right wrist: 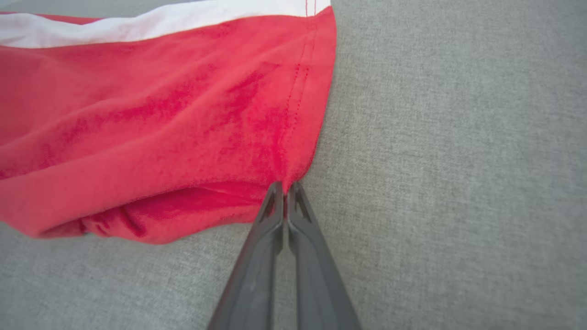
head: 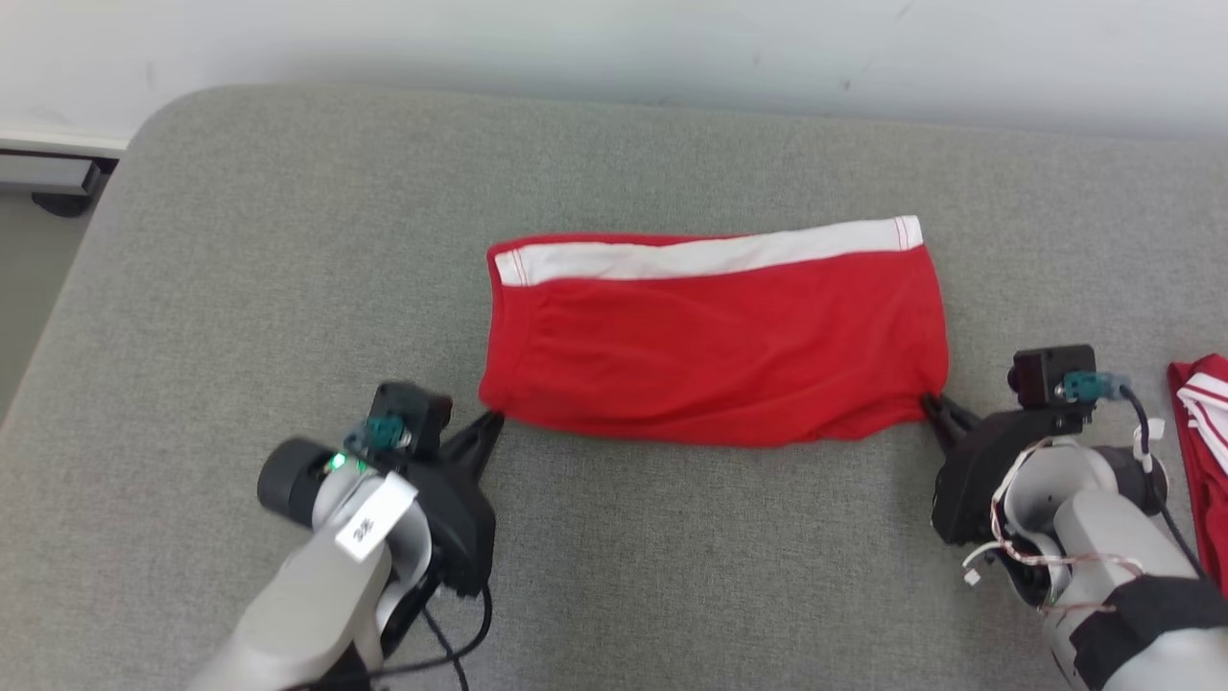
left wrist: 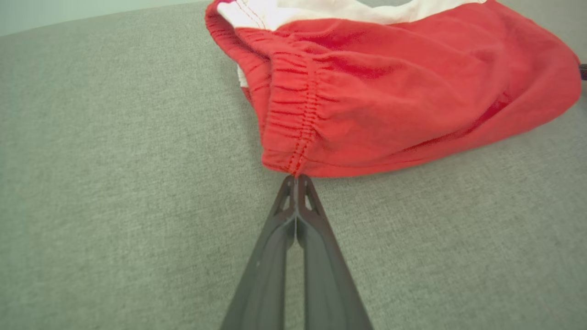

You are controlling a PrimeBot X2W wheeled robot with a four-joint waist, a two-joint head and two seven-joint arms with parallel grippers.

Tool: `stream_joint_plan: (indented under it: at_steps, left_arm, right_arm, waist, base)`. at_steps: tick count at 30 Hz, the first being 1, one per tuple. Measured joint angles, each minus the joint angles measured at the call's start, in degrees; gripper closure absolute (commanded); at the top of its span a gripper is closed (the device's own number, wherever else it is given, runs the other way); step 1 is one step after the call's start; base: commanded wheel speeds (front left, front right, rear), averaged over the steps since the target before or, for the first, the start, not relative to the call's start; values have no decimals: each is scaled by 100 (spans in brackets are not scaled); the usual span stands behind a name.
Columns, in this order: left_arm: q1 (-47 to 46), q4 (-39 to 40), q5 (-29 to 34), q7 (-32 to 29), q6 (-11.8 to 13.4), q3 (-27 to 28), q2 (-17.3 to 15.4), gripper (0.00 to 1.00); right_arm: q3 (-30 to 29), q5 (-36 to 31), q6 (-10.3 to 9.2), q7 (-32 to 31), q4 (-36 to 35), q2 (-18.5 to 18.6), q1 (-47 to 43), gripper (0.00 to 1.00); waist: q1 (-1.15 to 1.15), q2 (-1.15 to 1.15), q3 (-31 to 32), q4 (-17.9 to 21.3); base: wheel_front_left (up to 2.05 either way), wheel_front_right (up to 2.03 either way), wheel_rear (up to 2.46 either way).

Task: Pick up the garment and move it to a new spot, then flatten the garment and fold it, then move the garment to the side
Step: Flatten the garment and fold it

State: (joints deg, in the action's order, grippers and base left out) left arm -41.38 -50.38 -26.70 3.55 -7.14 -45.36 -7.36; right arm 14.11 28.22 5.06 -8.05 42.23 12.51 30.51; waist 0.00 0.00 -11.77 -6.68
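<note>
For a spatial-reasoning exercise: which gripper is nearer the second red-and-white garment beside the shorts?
Right. The right gripper pinches the red shorts' corner nearest the second garment; the left gripper pinches the opposite corner, across the shorts.

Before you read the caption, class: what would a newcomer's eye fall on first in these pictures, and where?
The red garment, white-banded along its far edge, lies folded midway across the grey cushion. The left gripper and right gripper, fingers shut, pinch its two near corners. A second red-and-white cloth peeks in at the head view's right edge.
</note>
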Motion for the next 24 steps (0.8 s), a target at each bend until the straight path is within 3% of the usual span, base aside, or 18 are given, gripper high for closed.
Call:
stream_joint_plan:
  at_steps: [9, 18, 24]
  left_arm:
    - [629, 309, -109, 168, -1, -101, -218, 100]
    - [1216, 904, -321, 312, -3, -209, -531, 100]
    - [1673, 1374, -386, 303, -3, -371, -709, 100]
  right_arm:
    - [36, 24, 49, 110, -603, 103, -709, 100]
    - [-124, 253, 46, 255, -1690, 190, -1834, 100]
    - [-176, 305, -108, 192, -2424, 258, -2605, 100]
  waist:
    - [0, -1, 277, 11]
    - [-1, -1, 613, 9]
    - [-1, -1, 826, 42]
  base:
    - [0, 0, 0]
    - [0, 0, 0]
    - [0, 0, 0]
